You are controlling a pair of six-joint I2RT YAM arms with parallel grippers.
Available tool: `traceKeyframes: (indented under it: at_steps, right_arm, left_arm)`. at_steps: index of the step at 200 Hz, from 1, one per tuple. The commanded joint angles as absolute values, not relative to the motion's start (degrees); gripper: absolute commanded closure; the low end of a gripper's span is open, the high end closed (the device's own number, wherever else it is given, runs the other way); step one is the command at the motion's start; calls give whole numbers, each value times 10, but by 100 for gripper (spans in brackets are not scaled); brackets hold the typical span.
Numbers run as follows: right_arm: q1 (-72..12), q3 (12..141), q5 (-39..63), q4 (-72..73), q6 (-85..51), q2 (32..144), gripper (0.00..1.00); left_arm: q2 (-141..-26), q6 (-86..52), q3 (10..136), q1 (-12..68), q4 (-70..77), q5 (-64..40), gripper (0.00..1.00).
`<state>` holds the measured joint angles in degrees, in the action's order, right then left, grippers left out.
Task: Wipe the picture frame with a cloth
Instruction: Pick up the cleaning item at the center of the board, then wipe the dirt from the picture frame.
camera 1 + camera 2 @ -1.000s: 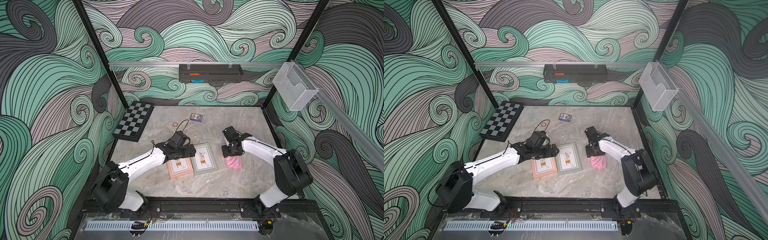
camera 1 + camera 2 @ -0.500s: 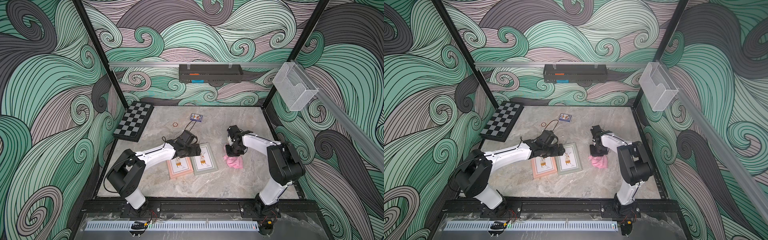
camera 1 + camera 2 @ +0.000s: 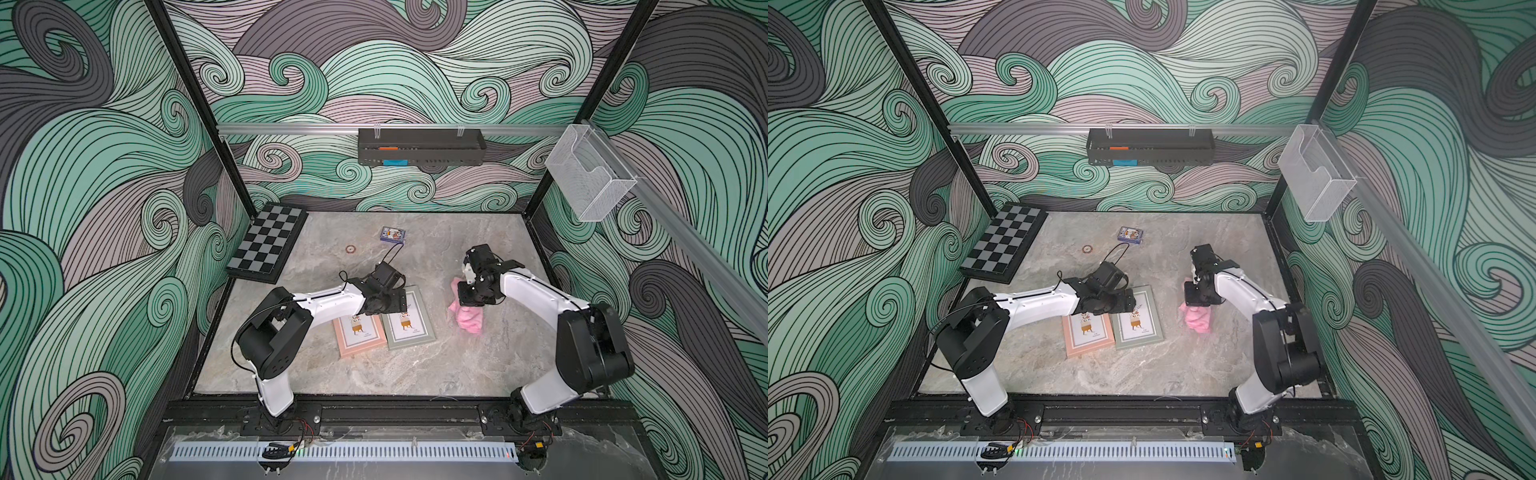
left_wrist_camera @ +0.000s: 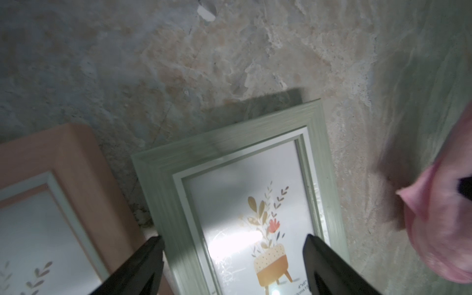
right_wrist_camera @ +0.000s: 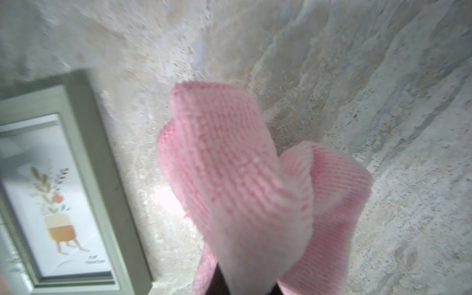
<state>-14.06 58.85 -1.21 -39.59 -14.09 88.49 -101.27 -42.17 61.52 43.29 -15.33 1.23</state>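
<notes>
Cloth (image 3: 467, 321) in right claw (image 3: 470, 300), left claw (image 4: 233, 237) wide over green frame (image 4: 163, 173)

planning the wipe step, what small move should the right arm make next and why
Probably swing the right claw sideways onto the green frame: it is shut on the cloth, which hangs beside the frame, apart from it, while the open left claw hovers over that frame.

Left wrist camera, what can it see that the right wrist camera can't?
Only the left wrist view shows the peach frame and the open left gripper over the green frame. Only the right wrist view shows the cloth close up, its ribbed weave bunched in the right gripper. Both show the green frame, the pink cloth and the marble table.
</notes>
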Motion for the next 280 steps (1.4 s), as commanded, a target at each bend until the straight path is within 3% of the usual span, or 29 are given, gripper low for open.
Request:
traceKeyframes:
  at_steps: [1, 42, 64, 87, 118, 156, 209, 230, 251, 280]
  right_arm:
    - [-140, 588, 5, -398, -143, 855, 100]
    - [-150, 574, 18, -387, -149, 832, 100]
    - [-162, 574, 23, -382, -149, 828, 100]
    - [-176, 584, 32, -380, -148, 828, 100]
    - [-211, 610, 69, -363, -149, 842, 100]
    - [-274, 703, 107, -358, -153, 931, 100]
    - [-317, 899, 185, -353, -160, 1177, 100]
    - [-317, 962, 254, -356, -165, 1240, 100]
    - [-316, 977, 237, -386, -162, 1262, 100]
    - [-281, 889, 156, -390, -155, 1208, 100]
  left_arm:
    - [-1024, -437, 615, 444, -161, 33, 13]
    - [-1058, -450, 629, 462, -183, 61, 16]
    - [-1068, -453, 630, 464, -187, 61, 24]
    - [-1079, -457, 632, 466, -188, 59, 26]
    - [-1081, -462, 632, 470, -204, 59, 44]
    - [-1061, -484, 601, 485, -228, 70, 52]
    - [-1081, -506, 599, 502, -227, 72, 63]
    - [-1091, -511, 600, 506, -224, 72, 78]
    - [-1104, -514, 609, 506, -232, 72, 89]
    - [-1115, -521, 614, 506, -235, 70, 98]
